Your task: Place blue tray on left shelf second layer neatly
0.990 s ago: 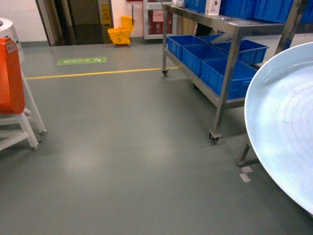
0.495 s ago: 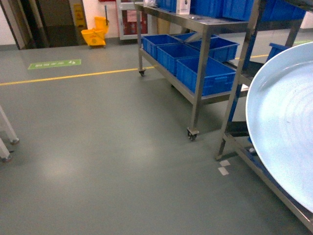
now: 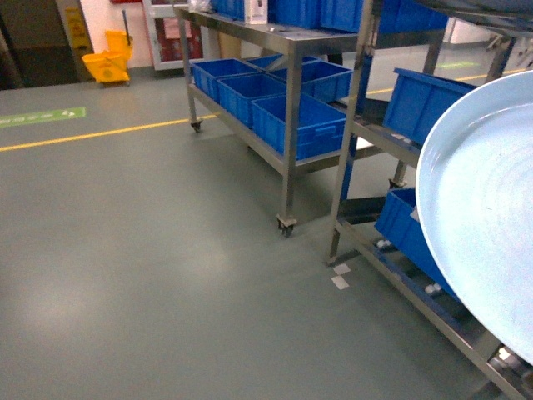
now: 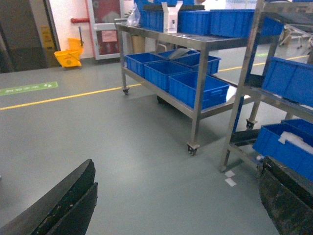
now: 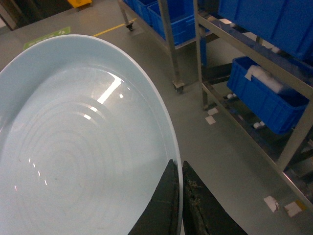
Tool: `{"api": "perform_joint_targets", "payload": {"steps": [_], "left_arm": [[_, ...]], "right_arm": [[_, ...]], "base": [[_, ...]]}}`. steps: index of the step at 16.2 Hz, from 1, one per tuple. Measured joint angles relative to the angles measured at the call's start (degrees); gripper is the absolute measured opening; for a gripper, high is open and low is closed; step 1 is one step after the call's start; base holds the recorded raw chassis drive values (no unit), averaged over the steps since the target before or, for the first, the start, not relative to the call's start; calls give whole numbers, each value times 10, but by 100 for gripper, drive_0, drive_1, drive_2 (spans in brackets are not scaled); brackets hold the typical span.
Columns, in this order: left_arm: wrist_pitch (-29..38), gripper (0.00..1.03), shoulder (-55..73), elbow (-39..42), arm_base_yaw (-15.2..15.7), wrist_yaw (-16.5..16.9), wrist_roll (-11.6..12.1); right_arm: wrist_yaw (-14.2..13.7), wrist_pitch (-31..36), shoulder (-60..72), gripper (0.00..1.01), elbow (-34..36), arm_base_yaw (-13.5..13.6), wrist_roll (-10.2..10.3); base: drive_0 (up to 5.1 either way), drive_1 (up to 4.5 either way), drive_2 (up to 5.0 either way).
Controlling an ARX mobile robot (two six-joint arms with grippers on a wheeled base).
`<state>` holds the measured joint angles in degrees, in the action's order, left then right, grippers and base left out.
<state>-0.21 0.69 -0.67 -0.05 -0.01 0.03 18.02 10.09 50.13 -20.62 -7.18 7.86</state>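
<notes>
From the head camera, the blue tray (image 3: 487, 217) fills the right side, tilted up with its ringed inside facing me; neither hand shows here. Past its left rim stands a steel shelf (image 3: 358, 125) with blue crates (image 3: 420, 104) on its tiers, one on a middle rail and one lower, just behind the tray's edge. Further left is a wheeled steel cart (image 3: 287, 108) with more blue bins (image 3: 296, 121) on its bottom level, and a yellow mop bucket (image 3: 107, 62) far back by the wall.

From my left wrist, my left hand (image 4: 171, 196) is spread wide and holds nothing: one dark finger (image 4: 61, 203) at lower left, the other at lower right, with bare floor between them. The shelf (image 4: 252, 58) rises just beyond the right finger, and the cart (image 4: 200, 78) stands ahead across the floor.

From my right wrist, my right hand (image 5: 180, 200) is clamped on the tray's (image 5: 78, 147) rim, one finger (image 5: 164, 205) inside the dish and the other outside. The tray stretches up and left of the hand, held above the floor. The shelf (image 5: 254, 54) lies off to the right, apart from the tray.
</notes>
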Motion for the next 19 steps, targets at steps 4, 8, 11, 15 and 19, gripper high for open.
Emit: {"api": "perform_joint_targets", "payload": {"steps": [4, 8, 11, 15, 19], "left_arm": [[0, 98, 0, 0, 0, 0, 0], [0, 98, 0, 0, 0, 0, 0], [0, 98, 0, 0, 0, 0, 0], [0, 98, 0, 0, 0, 0, 0], [1, 98, 0, 0, 0, -1, 0]], "right_arm": [[0, 0, 0, 2, 0, 0, 0], [0, 0, 0, 2, 0, 0, 0], [0, 0, -2, 2, 0, 0, 0], [0, -1, 0, 2, 0, 0, 0], [0, 2, 0, 2, 0, 0, 0]], "base": [[-157, -157, -157], [-157, -53, -261], [-181, 210, -571], [-150, 236, -536], [-167, 109, -442]]}}
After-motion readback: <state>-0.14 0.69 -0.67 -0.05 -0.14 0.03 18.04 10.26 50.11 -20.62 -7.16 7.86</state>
